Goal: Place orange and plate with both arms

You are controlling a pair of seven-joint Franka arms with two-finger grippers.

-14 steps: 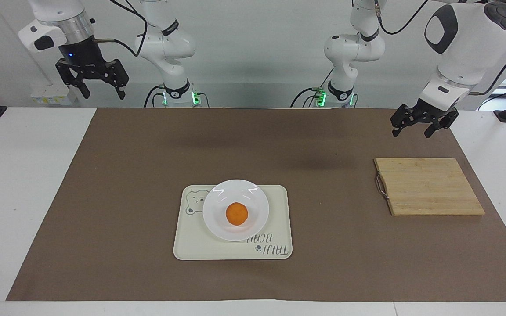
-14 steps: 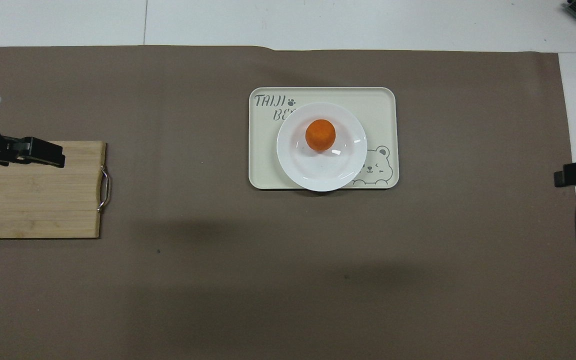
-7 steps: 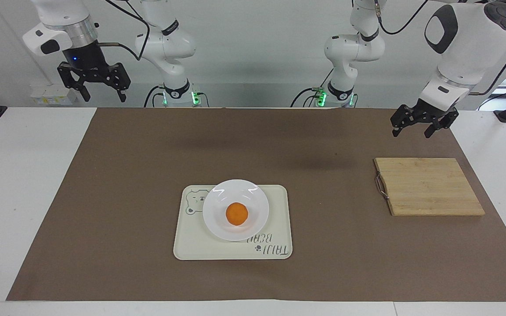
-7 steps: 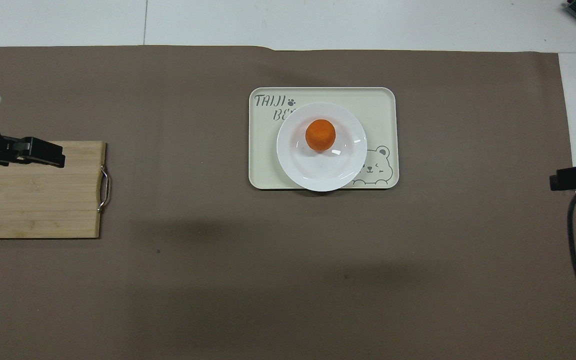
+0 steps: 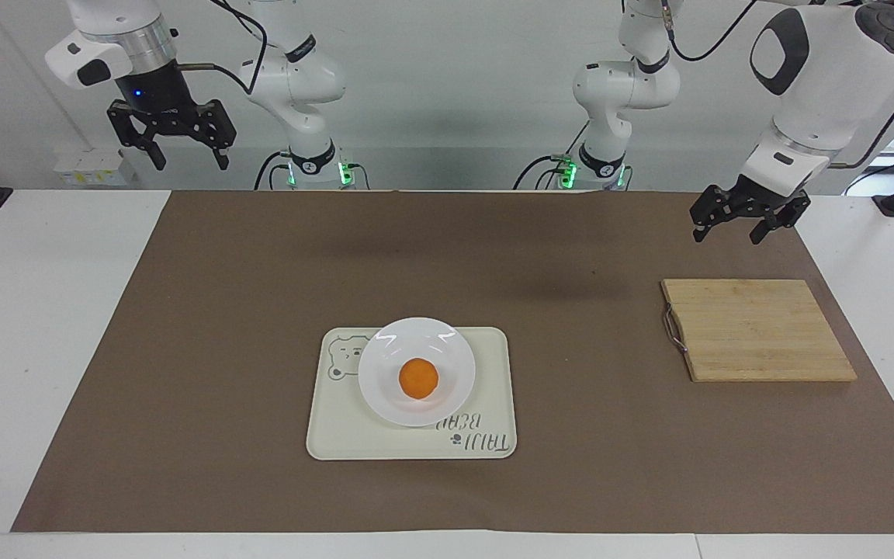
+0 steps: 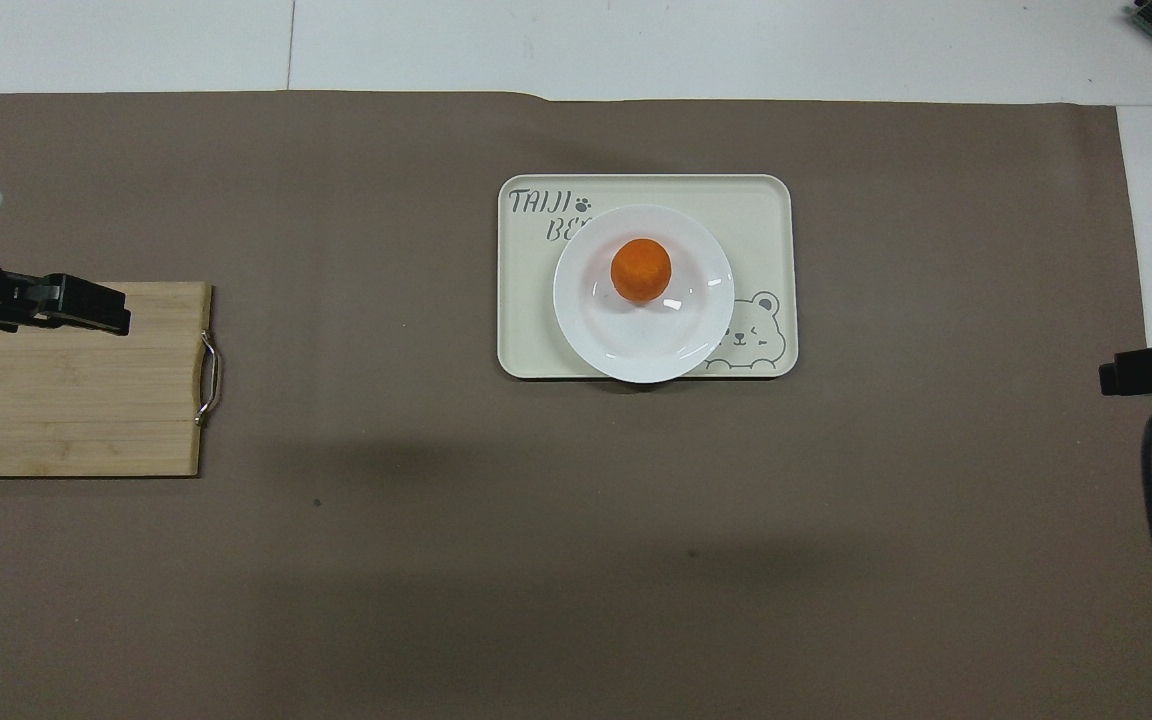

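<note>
The orange (image 5: 419, 378) sits in the white plate (image 5: 385, 388), and the plate rests on a cream tray (image 5: 493, 373) with a bear drawing, on the brown mat (image 5: 222, 310) that covers the middle of the worktop (image 5: 28, 310). All three lie well apart from both tools, roughly midway between the two arms' ends of the worktop.

The left tool (image 5: 736, 230) hangs over the mat, at the left arm's end; its fingers are spread apart and have hold of nothing. A wooden cutting board (image 5: 757, 330) with a metal handle lies flat just below this tool, untouched by it.

The right tool (image 5: 191, 159) is raised high at the right arm's end, up over the worktop. Its fingers too stand wide apart and empty. The plate and orange lie far down and away from it, toward the worktop's middle
</note>
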